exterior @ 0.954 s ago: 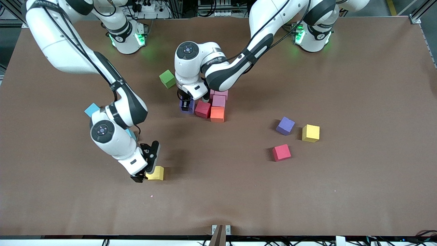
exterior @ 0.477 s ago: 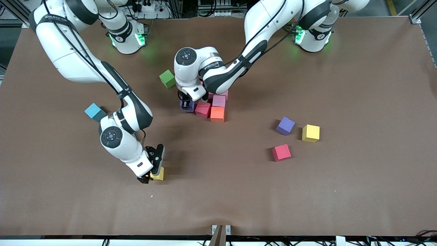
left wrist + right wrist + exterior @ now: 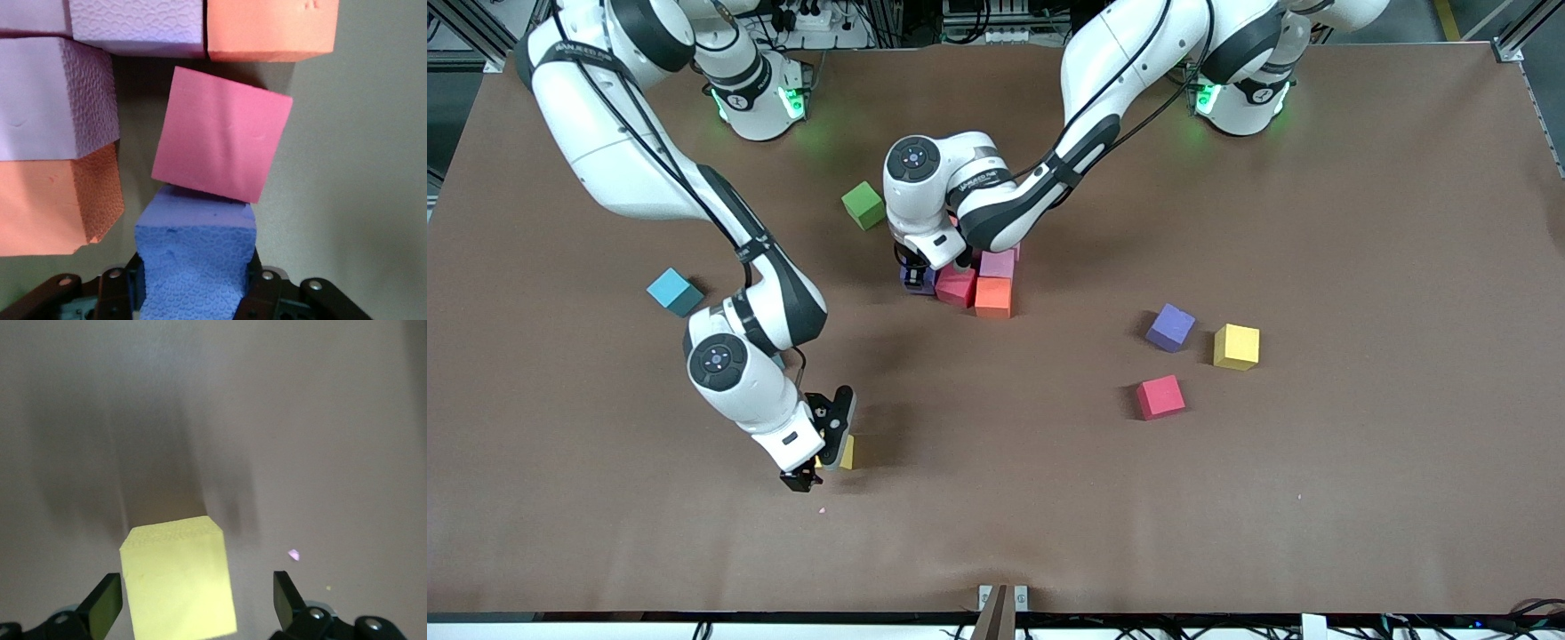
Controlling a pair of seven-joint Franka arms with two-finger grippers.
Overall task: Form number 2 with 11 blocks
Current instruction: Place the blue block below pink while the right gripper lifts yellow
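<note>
The left gripper (image 3: 914,274) is clamped on a purple block (image 3: 195,257), pressing it against the red block (image 3: 223,143) (which sits slightly skewed) at the cluster (image 3: 983,276) of pink, orange and red blocks mid-table. Over at seven o'clock from that cluster, nearer the front camera, the right gripper (image 3: 821,452) hovers low, jaws spread wide over a yellow block (image 3: 179,581), not pinching it. Loose cubes: green cube (image 3: 863,204) at ten o'clock of the cluster, light blue block (image 3: 675,292) toward the right arm's end, another purple cube (image 3: 1170,327), yellow (image 3: 1236,346) and red (image 3: 1160,396) toward the left arm's end.
</note>
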